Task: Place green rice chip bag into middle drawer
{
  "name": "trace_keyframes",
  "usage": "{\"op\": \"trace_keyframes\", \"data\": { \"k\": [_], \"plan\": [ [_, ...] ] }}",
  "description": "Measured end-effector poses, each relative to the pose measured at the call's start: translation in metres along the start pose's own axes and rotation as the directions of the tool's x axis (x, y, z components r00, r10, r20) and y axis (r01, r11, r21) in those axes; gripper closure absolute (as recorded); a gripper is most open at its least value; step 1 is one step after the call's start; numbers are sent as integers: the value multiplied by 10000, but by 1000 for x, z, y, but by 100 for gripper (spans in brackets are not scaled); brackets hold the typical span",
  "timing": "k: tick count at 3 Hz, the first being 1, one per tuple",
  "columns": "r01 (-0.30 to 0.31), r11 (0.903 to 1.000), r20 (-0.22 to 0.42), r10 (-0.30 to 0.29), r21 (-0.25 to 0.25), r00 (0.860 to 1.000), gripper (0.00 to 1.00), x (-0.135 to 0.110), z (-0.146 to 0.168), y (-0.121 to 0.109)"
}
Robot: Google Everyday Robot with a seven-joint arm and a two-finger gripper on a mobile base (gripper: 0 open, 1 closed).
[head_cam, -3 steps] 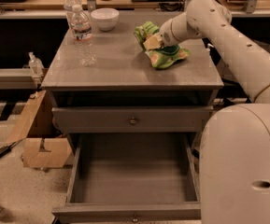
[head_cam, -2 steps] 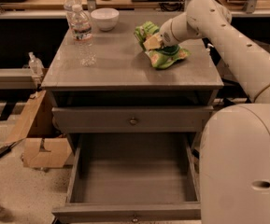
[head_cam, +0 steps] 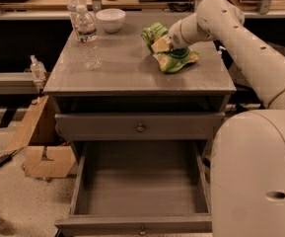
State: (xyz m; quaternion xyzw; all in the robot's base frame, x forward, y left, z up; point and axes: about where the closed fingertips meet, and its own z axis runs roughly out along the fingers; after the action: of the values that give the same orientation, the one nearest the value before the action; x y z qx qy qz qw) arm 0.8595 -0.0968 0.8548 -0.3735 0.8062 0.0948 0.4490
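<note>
The green rice chip bag (head_cam: 175,59) lies crumpled on the grey cabinet top (head_cam: 127,65), toward its back right. My gripper (head_cam: 162,44) is down on the bag's upper left part, at the end of the white arm (head_cam: 231,26) that reaches in from the right. The middle drawer (head_cam: 141,225) is pulled out toward me below; its inside is bare and its small knob shows on the front edge. The like drawer front (head_cam: 141,128) just above it is closed.
Two clear water bottles (head_cam: 88,38) and a white bowl (head_cam: 111,19) stand on the cabinet top's back left. A cardboard box (head_cam: 46,157) lies on the floor to the left. My white base (head_cam: 255,177) is right beside the open drawer's right side.
</note>
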Motion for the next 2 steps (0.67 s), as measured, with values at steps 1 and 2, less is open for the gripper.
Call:
{"op": "trace_keyframes", "data": {
  "k": [1,2],
  "plan": [
    [0,10000,0,0,0,10000,100,0,0,0],
    [0,10000,0,0,0,10000,100,0,0,0]
  ]
}}
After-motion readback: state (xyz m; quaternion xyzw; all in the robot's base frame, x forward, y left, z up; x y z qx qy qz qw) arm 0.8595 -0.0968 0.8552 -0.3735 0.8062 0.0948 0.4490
